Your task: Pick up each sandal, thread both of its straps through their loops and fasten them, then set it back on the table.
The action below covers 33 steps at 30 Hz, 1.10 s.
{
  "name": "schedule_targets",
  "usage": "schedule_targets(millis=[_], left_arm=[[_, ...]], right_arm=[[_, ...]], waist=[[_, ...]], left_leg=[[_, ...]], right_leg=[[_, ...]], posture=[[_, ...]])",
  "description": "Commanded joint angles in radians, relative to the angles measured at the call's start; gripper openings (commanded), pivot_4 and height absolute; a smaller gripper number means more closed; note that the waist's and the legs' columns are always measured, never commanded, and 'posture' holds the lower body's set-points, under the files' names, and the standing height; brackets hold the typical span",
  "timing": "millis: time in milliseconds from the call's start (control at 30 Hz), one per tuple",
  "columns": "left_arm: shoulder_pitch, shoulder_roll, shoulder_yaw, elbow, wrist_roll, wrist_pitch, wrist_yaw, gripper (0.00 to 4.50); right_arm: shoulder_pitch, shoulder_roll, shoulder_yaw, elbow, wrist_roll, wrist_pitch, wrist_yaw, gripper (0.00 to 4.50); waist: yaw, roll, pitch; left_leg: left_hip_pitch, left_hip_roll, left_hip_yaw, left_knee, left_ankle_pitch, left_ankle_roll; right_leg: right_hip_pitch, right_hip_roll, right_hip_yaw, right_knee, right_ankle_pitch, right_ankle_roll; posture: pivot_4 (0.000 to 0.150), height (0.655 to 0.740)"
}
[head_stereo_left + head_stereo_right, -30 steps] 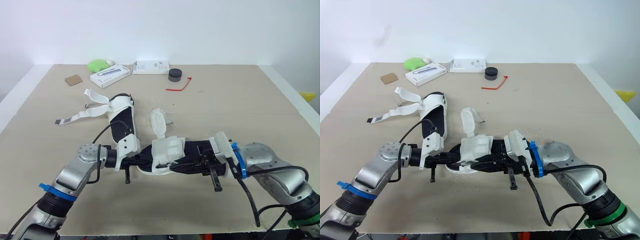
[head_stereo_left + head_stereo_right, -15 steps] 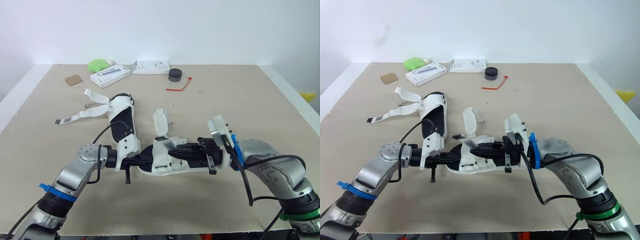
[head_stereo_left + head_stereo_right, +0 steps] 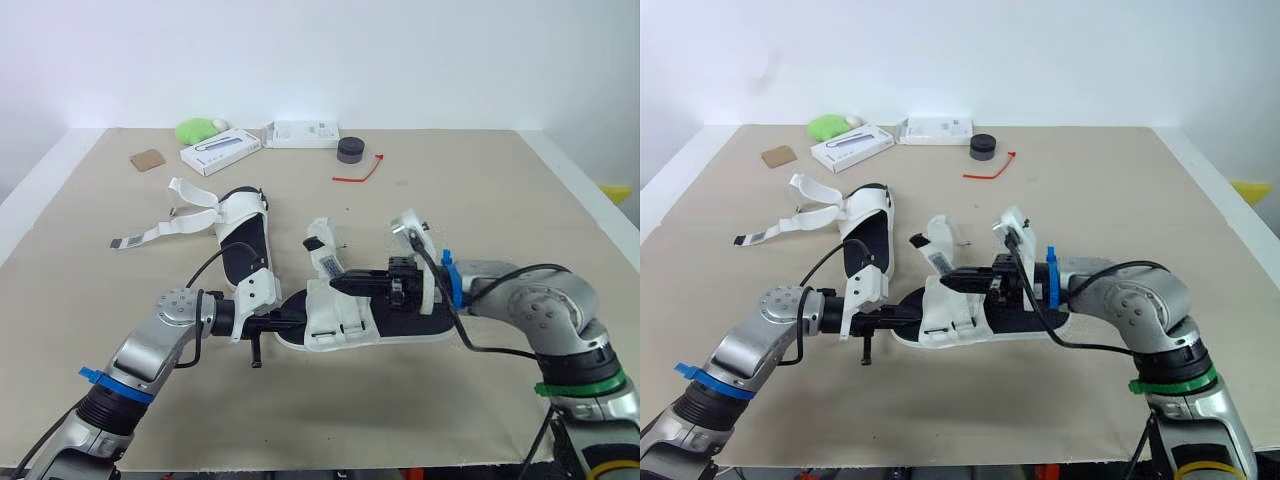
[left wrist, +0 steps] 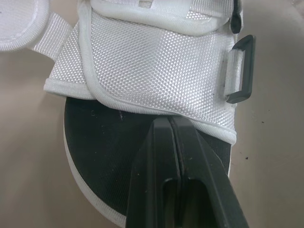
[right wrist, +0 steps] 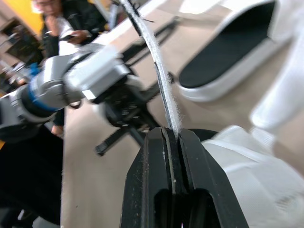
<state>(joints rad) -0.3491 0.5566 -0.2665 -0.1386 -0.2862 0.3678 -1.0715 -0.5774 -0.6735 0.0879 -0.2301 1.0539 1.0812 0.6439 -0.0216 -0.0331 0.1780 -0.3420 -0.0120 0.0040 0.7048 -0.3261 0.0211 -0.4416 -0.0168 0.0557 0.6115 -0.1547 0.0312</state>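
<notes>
A beige desk [image 3: 480,200] stands before a white wall. The right claw [image 5: 172,133] is clamped on a white strap [image 5: 159,76], holding it up off the near sandal [image 3: 400,325], probably to draw it back across and fasten it. The left claw [image 4: 170,124], closed on nothing visible, presses the sandal's black insole, seemingly steadying it. The second sandal [image 3: 243,240] lies just beyond.

Bright even overhead light, soft shadows, blurred right wrist background
</notes>
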Motion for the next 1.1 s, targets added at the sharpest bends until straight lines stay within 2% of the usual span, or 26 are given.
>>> schedule_targets(millis=[33, 667, 733, 767, 800, 900, 933, 1033, 1100], left_arm=[[0.018, 0.004, -0.006, 0.003, 0.014, 0.013, 0.012, 0.00], [0.010, 0.006, -0.007, 0.005, 0.010, 0.017, 0.010, 0.00], [0.010, 0.006, -0.008, 0.004, 0.010, 0.018, 0.010, 0.00], [0.011, 0.007, -0.007, 0.004, 0.010, 0.018, 0.010, 0.00], [0.012, 0.007, -0.007, 0.004, 0.010, 0.018, 0.010, 0.00], [0.013, 0.008, -0.008, 0.003, 0.010, 0.019, 0.010, 0.00], [0.013, 0.008, -0.008, 0.002, 0.009, 0.019, 0.010, 0.00], [0.015, 0.010, -0.008, -0.001, 0.009, 0.020, 0.009, 0.00], [0.014, 0.010, -0.010, -0.001, 0.008, 0.021, 0.007, 0.00]], right_arm=[[-0.024, 0.010, -0.053, 0.016, -0.003, 0.040, -0.028, 0.07], [-0.006, 0.108, -0.177, 0.089, 0.003, 0.240, -0.194, 0.07], [-0.004, 0.110, -0.183, 0.084, 0.000, 0.248, -0.190, 0.83], [-0.001, 0.110, -0.182, 0.078, -0.003, 0.243, -0.183, 0.92], [0.003, 0.106, -0.179, 0.068, -0.011, 0.231, -0.172, 1.55], [0.017, 0.073, -0.145, 0.018, -0.064, 0.147, -0.100, 2.55], [0.021, 0.062, -0.135, 0.003, -0.081, 0.120, -0.078, 3.15], [0.027, 0.030, -0.108, -0.018, -0.139, 0.040, -0.012, 4.46], [0.026, -0.005, -0.075, -0.029, -0.210, -0.051, 0.055, 4.46]], waist=[[0.000, 0.000, 0.000], [-0.002, 0.000, 0.000], [-0.002, 0.000, 0.000], [-0.002, 0.000, 0.000], [-0.002, 0.000, 0.000], [-0.002, 0.000, 0.000], [-0.002, 0.000, 0.000], [-0.002, 0.000, 0.000], [-0.003, 0.000, 0.000]], left_leg=[[0.000, 0.000, 0.000, 0.000, 0.000, 0.000], [0.000, 0.000, 0.000, 0.000, 0.000, 0.000], [0.000, 0.000, 0.000, 0.000, 0.000, 0.000], [0.000, 0.000, 0.000, 0.000, 0.000, 0.000], [0.000, 0.000, 0.000, 0.000, 0.000, 0.000], [0.000, 0.000, 0.000, 0.000, 0.000, 0.000], [0.000, 0.000, -0.001, 0.000, 0.000, 0.000], [0.000, 0.000, 0.000, 0.000, 0.000, 0.000], [-0.001, 0.000, 0.000, 0.000, 0.000, 0.000]], right_leg=[[0.000, 0.000, 0.000, 0.000, 0.000, 0.000], [0.000, 0.000, 0.000, 0.000, 0.000, 0.000], [0.000, 0.000, 0.000, 0.000, 0.000, 0.000], [0.000, 0.000, 0.000, 0.000, 0.000, 0.000], [0.000, 0.000, 0.000, 0.000, 0.000, 0.000], [0.000, 0.000, 0.000, -0.001, 0.000, 0.001], [0.000, 0.000, 0.000, -0.001, 0.000, 0.001], [0.000, 0.000, 0.000, -0.001, 0.000, 0.001], [0.000, 0.000, 0.000, -0.001, 0.000, 0.001]], posture=[[0.150, 0.7400], [0.150, 0.7400], [0.150, 0.7400], [0.150, 0.7400], [0.150, 0.7400], [0.150, 0.7400], [0.150, 0.7400], [0.150, 0.7400], [0.150, 0.7400]])
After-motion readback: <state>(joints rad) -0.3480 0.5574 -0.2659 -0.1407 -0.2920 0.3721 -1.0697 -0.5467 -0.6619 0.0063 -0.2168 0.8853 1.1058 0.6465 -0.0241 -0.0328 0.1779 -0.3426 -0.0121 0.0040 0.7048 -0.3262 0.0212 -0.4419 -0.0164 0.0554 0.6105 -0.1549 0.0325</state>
